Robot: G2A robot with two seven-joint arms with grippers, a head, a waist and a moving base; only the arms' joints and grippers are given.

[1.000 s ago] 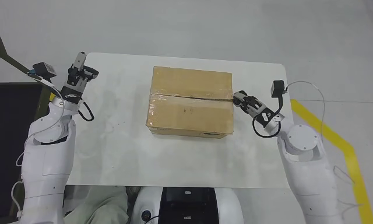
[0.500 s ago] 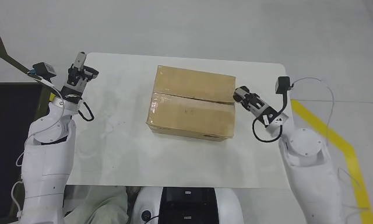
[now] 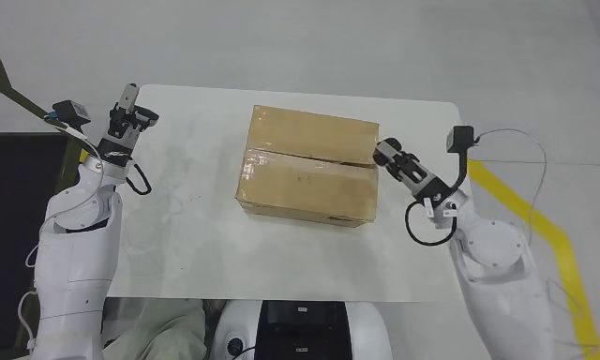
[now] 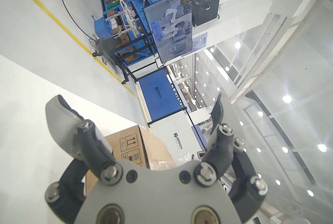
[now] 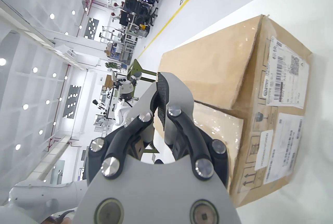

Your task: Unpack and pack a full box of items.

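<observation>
Box [image 3: 309, 163] turned slightly, slid rightward, right pincer [image 3: 381, 153] following at its edge

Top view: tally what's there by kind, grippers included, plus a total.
Cardboard box: 1
Grippers: 2 (left gripper, right gripper)
Table: 1
Total: 4

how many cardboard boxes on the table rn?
1. The cardboard box sits mid-way across the table, top flaps folded down, with the right pincer at its end by the flap seam. Anything inside is hidden.
</observation>
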